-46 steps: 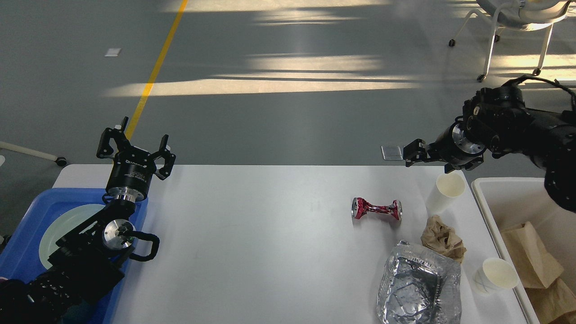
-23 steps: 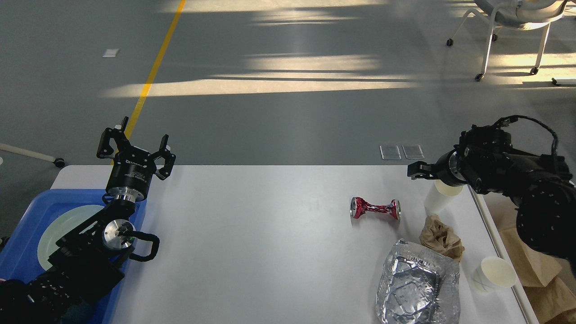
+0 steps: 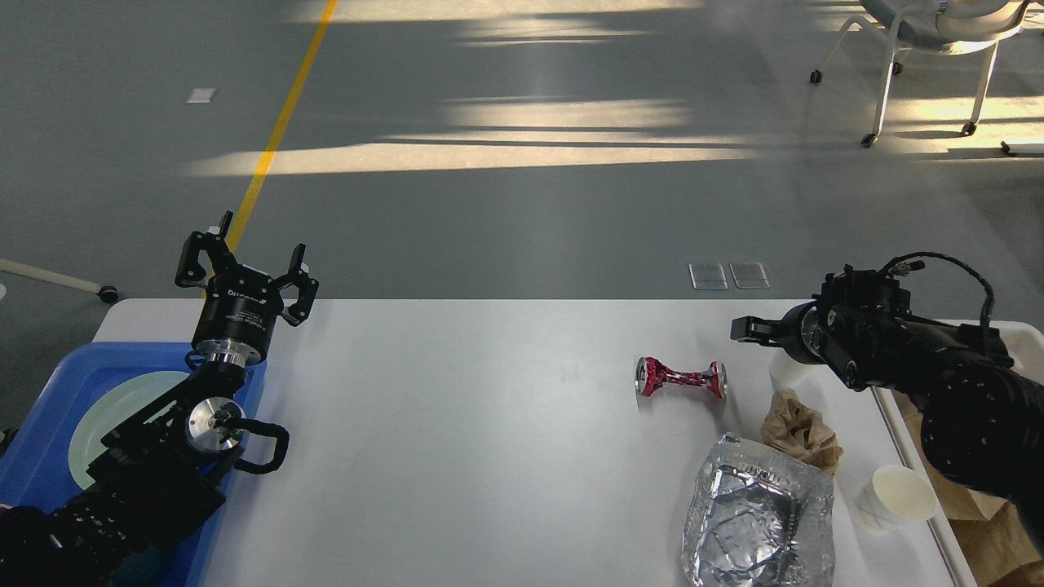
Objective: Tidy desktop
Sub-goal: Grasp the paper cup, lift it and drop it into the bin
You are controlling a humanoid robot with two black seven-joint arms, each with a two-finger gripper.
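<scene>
Two tools: left tool (image 3: 245, 273) spread wide; right tool (image 3: 746, 328) unreadable; white desktop (image 3: 457, 424), grey floor (image 3: 522, 204).

We see white lettering, upside down and too small to read, on our left gripper's (image 3: 245, 269) black body.

Crushed red can (image 3: 682, 378) on white desktop (image 3: 457, 424), right pincer (image 3: 744, 328) nearby, jaws perhaps closed.

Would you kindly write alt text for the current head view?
A white desktop holds a crushed red can, crumpled brown paper, a foil tray and a paper cup. The right gripper reaches in; the left gripper is open above a blue tray.
</scene>
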